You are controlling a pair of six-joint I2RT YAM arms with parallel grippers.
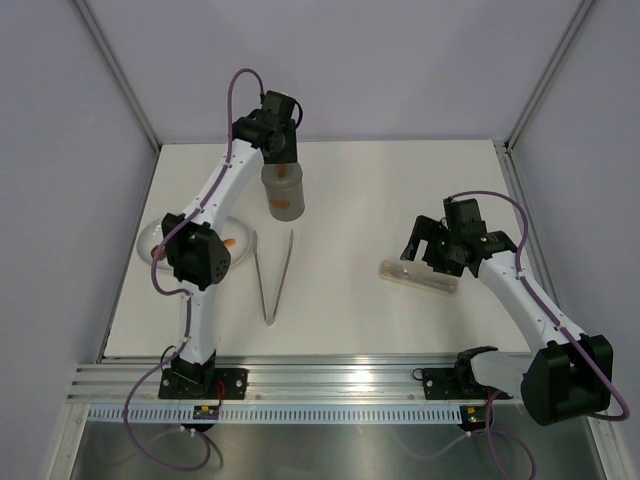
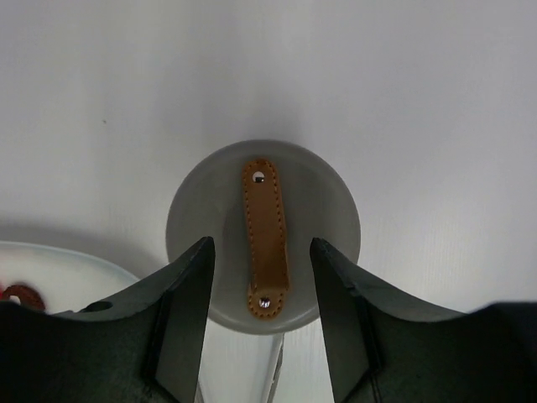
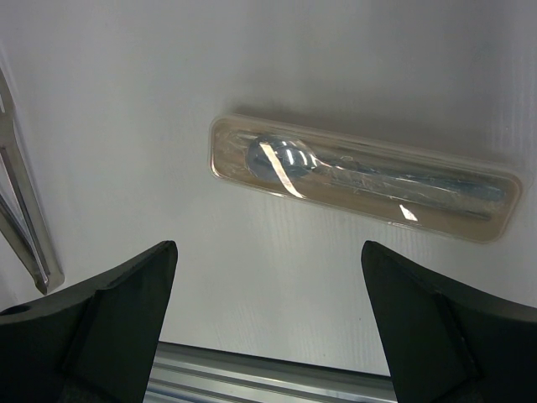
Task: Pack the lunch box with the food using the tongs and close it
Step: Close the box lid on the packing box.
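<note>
The lunch box (image 1: 285, 200) is a tall grey canister standing at the back left of the table. Its round grey lid (image 2: 319, 210) with a tan strap handle (image 2: 266, 243) sits on top. My left gripper (image 1: 281, 160) (image 2: 262, 242) hangs straight over the lid, open. Its fingers stand either side of the strap with a gap on each side. The silver tongs (image 1: 272, 275) (image 3: 21, 210) lie in a V on the table in front of the canister. Small orange food (image 1: 232, 243) and red food (image 2: 15, 294) lie on the white plate (image 2: 67, 273). My right gripper (image 1: 420, 245) (image 3: 268, 248) is wide open and holds nothing.
A tan oblong packet (image 1: 417, 277) (image 3: 361, 176) in clear wrapping, with a spoon inside, lies just beyond my right gripper. The left arm hides most of the plate (image 1: 148, 240) in the top view. A metal rail (image 1: 320, 380) runs along the table's near edge.
</note>
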